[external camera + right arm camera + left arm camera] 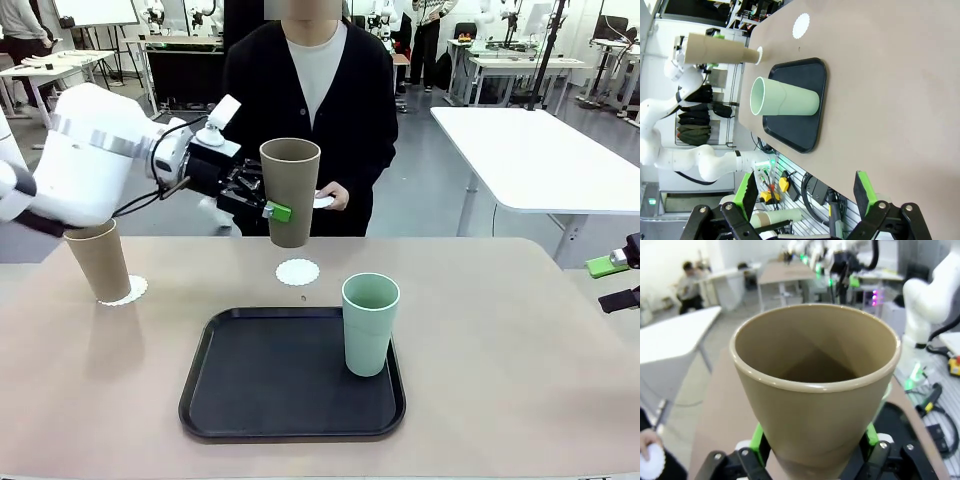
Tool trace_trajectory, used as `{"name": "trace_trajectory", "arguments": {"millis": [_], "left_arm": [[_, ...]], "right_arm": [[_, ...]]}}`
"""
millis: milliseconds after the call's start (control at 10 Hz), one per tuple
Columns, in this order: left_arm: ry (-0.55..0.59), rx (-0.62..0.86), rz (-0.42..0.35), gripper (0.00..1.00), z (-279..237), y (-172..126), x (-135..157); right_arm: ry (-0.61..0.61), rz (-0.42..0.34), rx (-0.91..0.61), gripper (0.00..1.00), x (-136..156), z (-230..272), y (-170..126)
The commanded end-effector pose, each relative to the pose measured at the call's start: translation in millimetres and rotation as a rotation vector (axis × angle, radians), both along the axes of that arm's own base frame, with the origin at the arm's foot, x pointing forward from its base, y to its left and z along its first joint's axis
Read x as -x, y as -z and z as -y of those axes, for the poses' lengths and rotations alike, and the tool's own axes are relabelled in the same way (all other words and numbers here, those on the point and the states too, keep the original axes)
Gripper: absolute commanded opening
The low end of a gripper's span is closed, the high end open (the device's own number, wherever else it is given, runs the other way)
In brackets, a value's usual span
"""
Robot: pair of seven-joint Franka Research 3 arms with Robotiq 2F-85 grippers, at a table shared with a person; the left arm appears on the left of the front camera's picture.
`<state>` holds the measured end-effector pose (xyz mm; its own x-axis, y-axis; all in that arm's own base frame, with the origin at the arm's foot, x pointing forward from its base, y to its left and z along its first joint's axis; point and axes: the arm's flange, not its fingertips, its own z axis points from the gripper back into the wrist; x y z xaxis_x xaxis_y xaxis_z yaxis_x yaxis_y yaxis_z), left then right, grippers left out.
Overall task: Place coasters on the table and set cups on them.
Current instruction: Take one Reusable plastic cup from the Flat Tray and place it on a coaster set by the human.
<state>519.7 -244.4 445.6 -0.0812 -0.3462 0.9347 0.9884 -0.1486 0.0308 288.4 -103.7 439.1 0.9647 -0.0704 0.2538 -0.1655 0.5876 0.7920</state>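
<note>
At upper centre of the front view, the left tool (283, 212) is clamped on an upright tan cup (290, 175). The cup hangs high above the table, not yet right over the bare doily (297, 272) on the surface (500, 340), so the move looks to be over to it and down. At far right, the right tool (615, 281) gapes empty.

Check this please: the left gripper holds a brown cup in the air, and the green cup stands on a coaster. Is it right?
Not quite. The front view shows the green cup standing on the black tray, not on a coaster. The left gripper does hold a brown cup in the air.
</note>
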Motion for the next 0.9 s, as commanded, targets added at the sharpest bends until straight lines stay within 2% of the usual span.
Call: {"name": "trace_trajectory", "arguments": {"millis": [0, 200, 400, 600, 800], "left_arm": [[0.078, -0.046, -0.038, 0.85, 5, -13, -46], [0.143, -0.066, -0.088, 0.85, 10, -18, -77], [0.231, -0.104, -0.122, 0.85, 20, -11, -93], [0.384, -0.135, -0.132, 0.85, 26, 5, -100], [0.443, -0.122, -0.126, 0.85, 25, 16, -103]], "right_arm": [[-0.001, 0.004, -0.01, 1.0, -1, 0, 0], [-0.001, 0.004, -0.01, 1.0, -1, 0, 0], [-0.001, 0.004, -0.01, 1.0, -1, 0, 0], [-0.001, 0.004, -0.01, 1.0, -1, 0, 0], [-0.001, 0.004, -0.01, 1.0, -1, 0, 0]]}}
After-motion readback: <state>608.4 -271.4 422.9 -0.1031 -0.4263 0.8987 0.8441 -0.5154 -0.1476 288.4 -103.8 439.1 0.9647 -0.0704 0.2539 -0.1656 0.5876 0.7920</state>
